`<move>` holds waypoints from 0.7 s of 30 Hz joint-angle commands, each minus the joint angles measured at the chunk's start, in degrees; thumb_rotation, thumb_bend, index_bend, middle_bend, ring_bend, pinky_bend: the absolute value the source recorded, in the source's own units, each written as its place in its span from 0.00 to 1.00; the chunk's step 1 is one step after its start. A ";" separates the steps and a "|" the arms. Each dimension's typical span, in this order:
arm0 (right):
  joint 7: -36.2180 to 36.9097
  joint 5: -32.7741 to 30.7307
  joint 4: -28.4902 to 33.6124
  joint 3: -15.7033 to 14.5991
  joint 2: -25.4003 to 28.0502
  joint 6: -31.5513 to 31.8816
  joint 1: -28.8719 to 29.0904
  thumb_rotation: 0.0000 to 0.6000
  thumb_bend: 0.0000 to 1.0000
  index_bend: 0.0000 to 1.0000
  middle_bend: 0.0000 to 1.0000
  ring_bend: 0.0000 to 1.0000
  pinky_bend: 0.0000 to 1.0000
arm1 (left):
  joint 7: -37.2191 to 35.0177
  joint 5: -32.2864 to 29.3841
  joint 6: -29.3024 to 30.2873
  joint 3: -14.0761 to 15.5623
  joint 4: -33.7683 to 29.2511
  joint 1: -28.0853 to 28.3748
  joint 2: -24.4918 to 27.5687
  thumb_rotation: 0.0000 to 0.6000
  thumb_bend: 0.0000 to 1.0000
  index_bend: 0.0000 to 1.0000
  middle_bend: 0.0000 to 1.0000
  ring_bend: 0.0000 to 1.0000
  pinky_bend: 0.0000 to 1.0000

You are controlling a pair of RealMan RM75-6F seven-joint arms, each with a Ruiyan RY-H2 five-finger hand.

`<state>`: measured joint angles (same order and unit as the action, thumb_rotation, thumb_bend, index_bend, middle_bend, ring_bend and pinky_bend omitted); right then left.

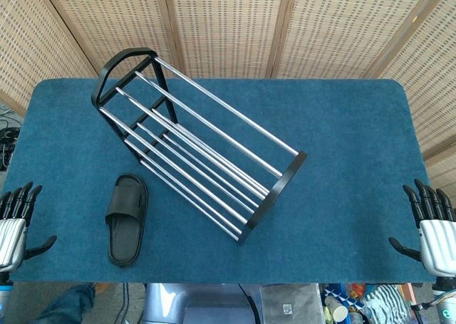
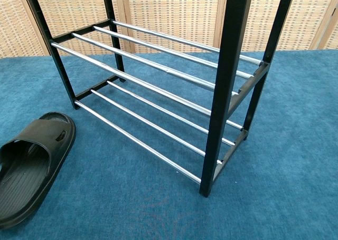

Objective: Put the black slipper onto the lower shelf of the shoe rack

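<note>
The black slipper [image 1: 127, 218] lies flat on the blue table cover, toe toward the rack, just left of the rack's front; the chest view shows the slipper [image 2: 33, 163] at the lower left. The shoe rack [image 1: 196, 142] has black end frames and chrome bars and stands diagonally across the table; its lower shelf [image 2: 153, 126] holds nothing. My left hand [image 1: 16, 224] hovers at the table's left front corner, fingers spread, holding nothing. My right hand [image 1: 433, 228] is at the right front corner, fingers also apart. Neither hand shows in the chest view.
The blue table cover [image 1: 342, 124] spreads wide to the right of the rack. Woven screen panels [image 1: 228, 25] stand behind the table. Clutter lies on the floor below the front edge [image 1: 335, 306].
</note>
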<state>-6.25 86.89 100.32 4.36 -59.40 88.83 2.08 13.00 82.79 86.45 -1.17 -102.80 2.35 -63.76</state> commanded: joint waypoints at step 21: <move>-2.23 -4.83 -0.76 2.07 -1.07 -0.99 0.57 1.00 0.00 0.00 0.00 0.00 0.00 | -16.90 40.26 0.23 8.62 39.33 16.88 -4.44 1.00 0.20 0.00 0.00 0.00 0.00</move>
<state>-7.94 82.58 99.60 6.09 -60.19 87.91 2.54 5.57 109.02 84.38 3.11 -82.38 11.33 -64.86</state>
